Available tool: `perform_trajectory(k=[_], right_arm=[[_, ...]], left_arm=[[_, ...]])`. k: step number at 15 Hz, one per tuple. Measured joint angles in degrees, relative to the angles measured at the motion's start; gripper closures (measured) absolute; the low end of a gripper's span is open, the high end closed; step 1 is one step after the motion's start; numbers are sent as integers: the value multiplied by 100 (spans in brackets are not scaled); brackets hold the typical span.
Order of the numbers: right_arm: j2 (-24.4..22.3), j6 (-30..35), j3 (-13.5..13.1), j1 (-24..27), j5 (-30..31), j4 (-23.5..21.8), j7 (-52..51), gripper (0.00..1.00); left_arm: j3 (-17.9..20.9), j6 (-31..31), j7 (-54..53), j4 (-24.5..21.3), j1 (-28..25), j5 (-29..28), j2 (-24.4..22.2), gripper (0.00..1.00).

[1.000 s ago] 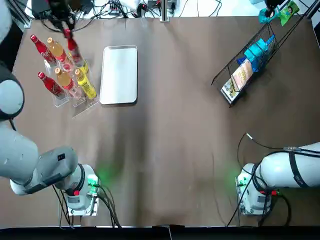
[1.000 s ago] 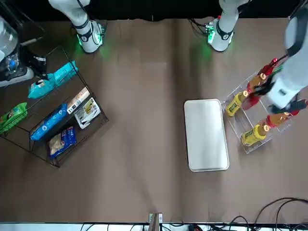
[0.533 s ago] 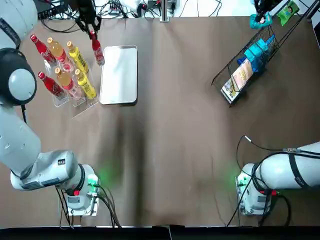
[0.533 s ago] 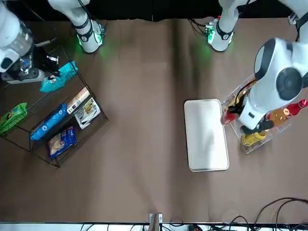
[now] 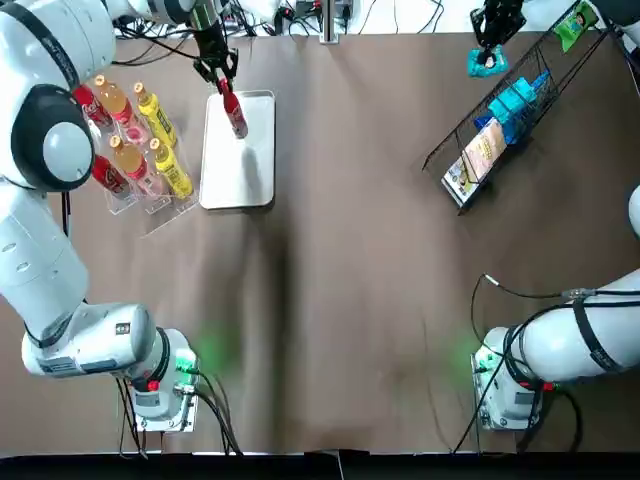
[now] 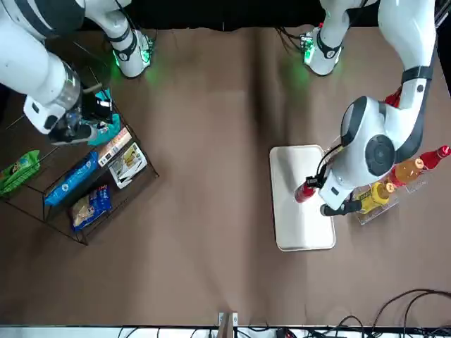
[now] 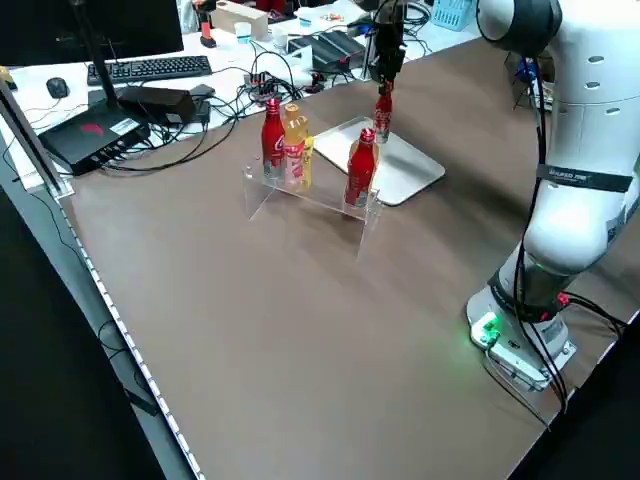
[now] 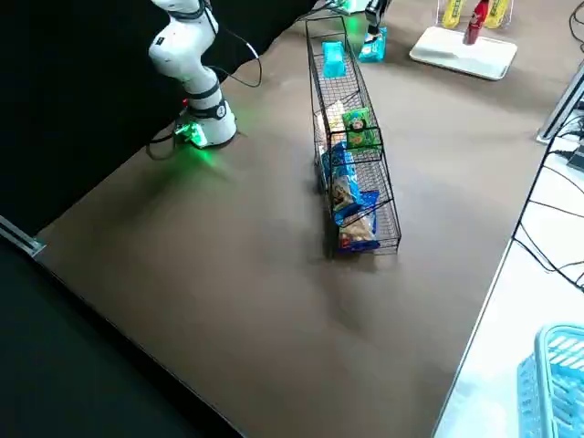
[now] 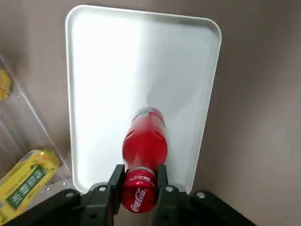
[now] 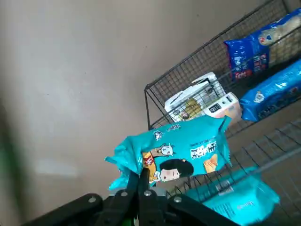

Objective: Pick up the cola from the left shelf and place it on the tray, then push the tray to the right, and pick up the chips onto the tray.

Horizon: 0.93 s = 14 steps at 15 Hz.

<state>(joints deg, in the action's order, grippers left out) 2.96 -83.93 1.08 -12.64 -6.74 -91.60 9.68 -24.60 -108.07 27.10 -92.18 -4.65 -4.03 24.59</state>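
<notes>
Pinching the cola (image 9: 143, 141) by its cap over the tray's (image 9: 103, 70) far end, the left gripper (image 9: 139, 188) holds something likely rigid, heavy and slick, while the right gripper (image 10: 143, 181) nips 1 edge of the light, soft chips (image 10: 181, 148) beside the wire rack (image 10: 155, 101).

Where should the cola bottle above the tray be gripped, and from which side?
The neck just under the cap, from straight above: the cola bottle hangs upright over the tray, and the left gripper holds it so.
</notes>
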Motion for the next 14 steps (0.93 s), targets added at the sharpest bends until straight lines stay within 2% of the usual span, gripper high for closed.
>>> perform_trajectory(k=[4,8,11,12,14], right_arm=[[323,-329,2,-245,-95,-6,149,98],[608,-343,2,-374,-248,-11,224,98],[776,-358,1,-514,-278,-11,437,98],[834,-358,2,-583,-280,-13,497,98],[950,-378,2,-715,-280,-13,785,98]], left_arm=[[0,-447,0,-370,29,-249,133,67],[-1,-570,7,-416,58,-362,144,33],[23,-567,24,-283,-67,-389,45,6],[31,-532,13,-260,-185,-402,-21,0],[39,-442,-167,-285,-519,-413,-97,0]])
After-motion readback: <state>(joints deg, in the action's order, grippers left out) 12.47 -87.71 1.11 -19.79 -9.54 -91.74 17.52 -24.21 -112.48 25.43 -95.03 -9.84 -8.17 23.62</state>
